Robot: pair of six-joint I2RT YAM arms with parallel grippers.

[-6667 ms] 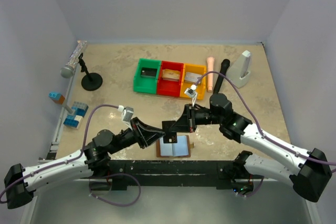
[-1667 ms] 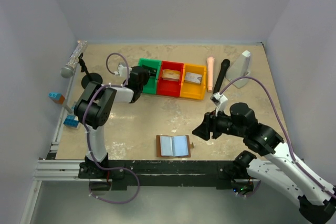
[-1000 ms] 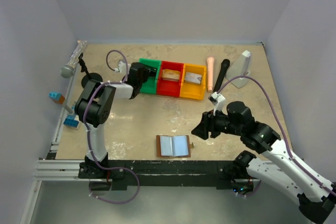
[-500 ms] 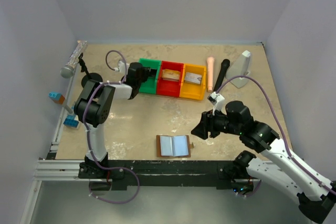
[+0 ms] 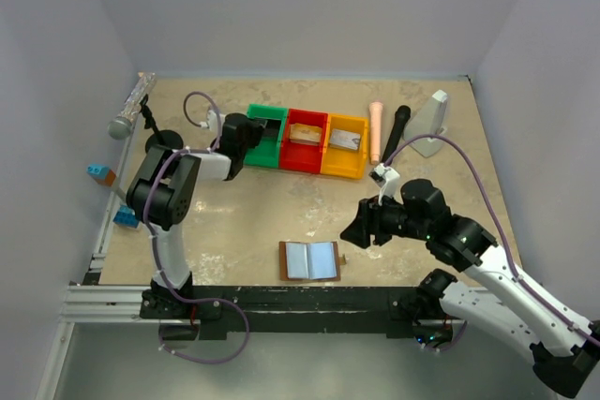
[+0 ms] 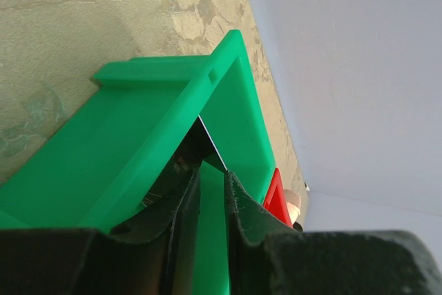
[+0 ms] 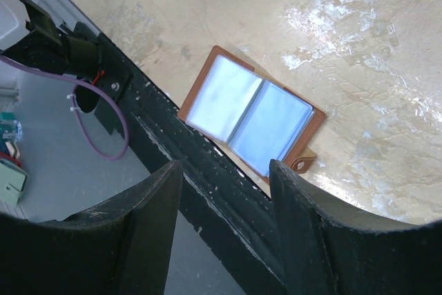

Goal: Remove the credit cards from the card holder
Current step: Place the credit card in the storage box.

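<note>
Left gripper (image 6: 210, 174) in green bin (image 6: 159, 122), jaws cracked apart, dark card (image 6: 207, 139) at tips, looks released. I see tan card (image 5: 304, 132) in red bin (image 5: 307, 154) and grey card (image 5: 348, 140) in yellow bin (image 5: 345, 163). Card holder (image 7: 248, 117) lies open at near table edge. Right gripper (image 7: 226, 165) above it, jaws wide, empty. Can't tell if pockets hold more.

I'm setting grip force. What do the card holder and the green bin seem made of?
Card holder: probably leather or imitation, matte brown rim and tab; pale blue pockets with a sheen, perhaps clear plastic. Green bin: rigid moulded plastic, smooth and faintly glossy, with even colour and crisp edges.
</note>
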